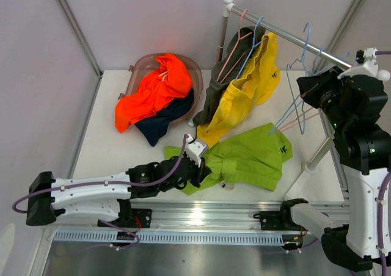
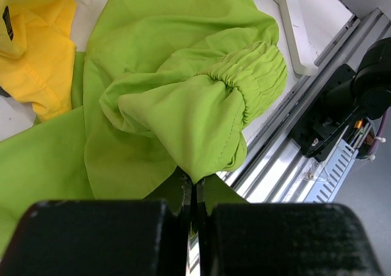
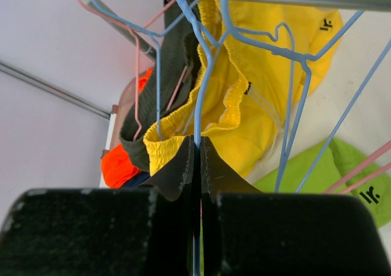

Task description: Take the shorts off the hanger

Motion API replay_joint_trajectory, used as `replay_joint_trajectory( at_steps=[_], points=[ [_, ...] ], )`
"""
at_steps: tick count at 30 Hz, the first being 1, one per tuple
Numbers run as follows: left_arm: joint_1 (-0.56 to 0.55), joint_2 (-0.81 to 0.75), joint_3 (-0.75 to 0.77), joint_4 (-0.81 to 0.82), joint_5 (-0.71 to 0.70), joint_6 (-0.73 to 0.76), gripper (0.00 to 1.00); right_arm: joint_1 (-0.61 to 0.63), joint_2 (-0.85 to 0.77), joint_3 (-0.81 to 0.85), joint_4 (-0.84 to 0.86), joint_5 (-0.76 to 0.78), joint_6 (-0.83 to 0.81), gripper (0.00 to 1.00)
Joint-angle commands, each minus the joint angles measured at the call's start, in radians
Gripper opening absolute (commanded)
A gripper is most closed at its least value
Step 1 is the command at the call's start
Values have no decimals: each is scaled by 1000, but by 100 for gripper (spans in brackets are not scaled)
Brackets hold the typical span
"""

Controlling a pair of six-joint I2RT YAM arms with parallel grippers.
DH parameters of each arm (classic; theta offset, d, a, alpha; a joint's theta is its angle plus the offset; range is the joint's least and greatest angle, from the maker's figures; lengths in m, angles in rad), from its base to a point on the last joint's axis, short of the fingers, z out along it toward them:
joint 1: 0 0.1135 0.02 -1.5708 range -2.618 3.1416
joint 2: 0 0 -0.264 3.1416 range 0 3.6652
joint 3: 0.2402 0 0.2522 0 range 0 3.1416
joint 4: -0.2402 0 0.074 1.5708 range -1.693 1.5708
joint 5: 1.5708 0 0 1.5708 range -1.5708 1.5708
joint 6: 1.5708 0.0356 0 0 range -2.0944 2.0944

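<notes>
The lime green shorts (image 1: 250,157) lie crumpled on the table, off the hanger. My left gripper (image 1: 201,166) is shut on a fold of their fabric (image 2: 183,105), with the jaws (image 2: 194,187) pinching it. The yellow shorts (image 1: 244,93) and the dark olive shorts (image 1: 223,80) hang from hangers on the rack bar (image 1: 287,36). My right gripper (image 1: 303,85) is up by the bar, shut (image 3: 197,145) on the wire of a blue hanger (image 3: 197,74) in front of the yellow shorts (image 3: 275,99). The orange shorts (image 1: 156,90) and the navy shorts (image 1: 162,123) lie in a clear basket.
The clear basket (image 1: 143,62) sits at the back left. Empty blue and pink hangers (image 1: 292,108) dangle from the bar near my right gripper. The rack's white foot (image 1: 314,160) stands right of the green shorts. A metal rail (image 1: 214,215) runs along the near edge.
</notes>
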Motion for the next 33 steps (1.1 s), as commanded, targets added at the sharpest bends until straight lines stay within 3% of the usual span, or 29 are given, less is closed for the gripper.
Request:
replay_joint_trajectory(
  at_steps=[1, 8, 11, 14, 15, 17, 19, 21, 24, 29, 31, 32, 33],
  points=[
    [-6, -36, 2, 25, 5, -23, 0, -4, 9, -25, 82, 34, 31, 0],
    [-6, -122, 67, -107, -40, -13, 0, -4, -23, -71, 85, 8, 36, 0],
    [-6, -156, 148, -212, -97, 12, 0, -4, -48, -86, 80, 8, 28, 20],
    [-7, -170, 260, -294, -172, 55, 0, -4, -75, -88, 62, 9, 21, 58],
    [-4, -170, 286, -344, -194, 85, 0, -4, -84, -88, 50, 9, 21, 77],
    [0, -162, 396, -389, -255, 119, 0, -4, -94, -88, 39, 15, 19, 99],
    [17, -151, 516, -444, -280, 177, 0, -4, -106, -89, 22, 17, 16, 99],
    [71, -136, 574, -475, -274, 240, 0, -3, -117, -94, 13, 15, 12, 99],
    [178, -89, 781, -502, -237, 342, 0, -4, -147, -114, 8, 23, 7, 99],
    [422, 78, 1213, -538, -157, 518, 0, -4, -201, -176, -11, 41, -18, 99],
    [546, 207, 1329, -575, -116, 535, 0, -4, -225, -212, -19, 44, -21, 99],
    [583, 255, 1510, -582, -64, 540, 0, -4, -233, -226, -22, 44, -21, 99],
    [653, 299, 1568, -589, -38, 538, 0, -4, -244, -241, -22, 43, -21, 99]
  ],
)
